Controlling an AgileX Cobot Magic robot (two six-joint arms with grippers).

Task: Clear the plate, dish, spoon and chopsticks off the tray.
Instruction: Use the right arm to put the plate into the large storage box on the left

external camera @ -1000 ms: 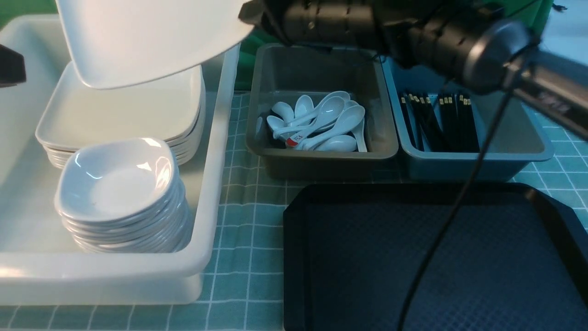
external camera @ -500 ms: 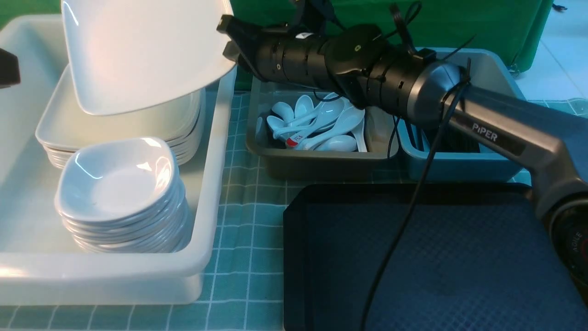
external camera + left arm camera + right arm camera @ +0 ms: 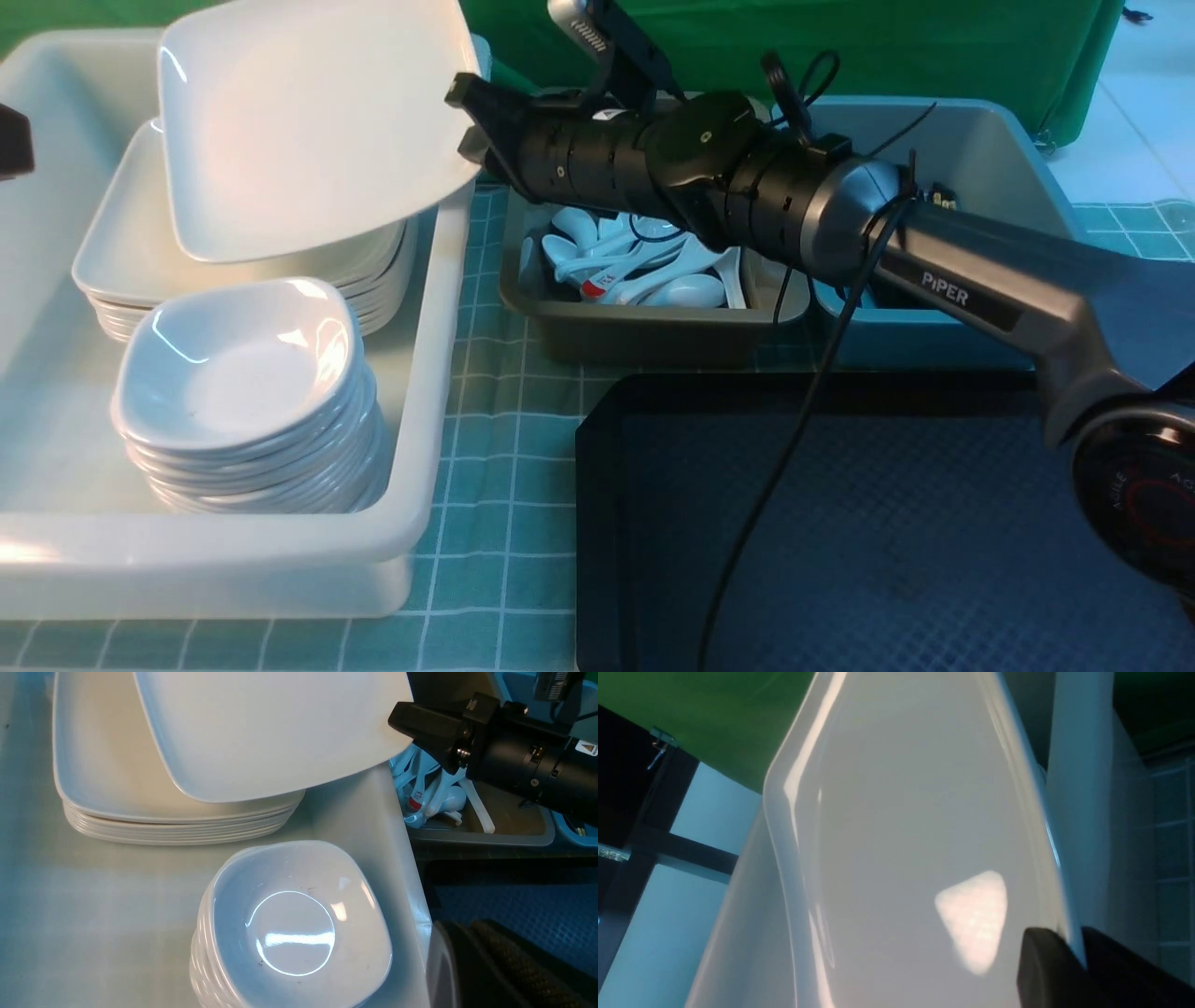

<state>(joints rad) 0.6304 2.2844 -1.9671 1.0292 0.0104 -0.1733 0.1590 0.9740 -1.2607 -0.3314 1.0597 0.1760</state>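
The right gripper (image 3: pixel 471 126) pinches the rim of the plate (image 3: pixel 308 121) at one corner, its jaws closed on the edge from both faces, as the right wrist view confirms with the dark fingers (image 3: pixel 1045 961) straddling the rim. The plate is held tilted, its gripped corner high above the right wall of the white tub (image 3: pixel 439 373) and its opposite corner low over the stack of large plates (image 3: pixel 121 280) at the tub's far end; whether that low corner touches the stack cannot be told. A stack of small dishes (image 3: pixel 243 373) stands in the tub's near part, beside the right wall, just in front of the plate stack. The left gripper (image 3: pixel 472 961) shows only at the frame edge of its own wrist view and at the left edge of the front view, high over the tub's left side, with jaws pressed together and nothing between them. The tray (image 3: pixel 653 523) lies at the bench's near right, its visible floor bare of tableware, crossed only by the right arm and a hanging black cable (image 3: pixel 784 467). Behind the tray, the grey bin (image 3: pixel 653 327) holds a heap of white spoons (image 3: pixel 644 280). The blue bin (image 3: pixel 990 159) stands to its right, with gold-banded chopsticks (image 3: pixel 943 198) just visible behind the arm.
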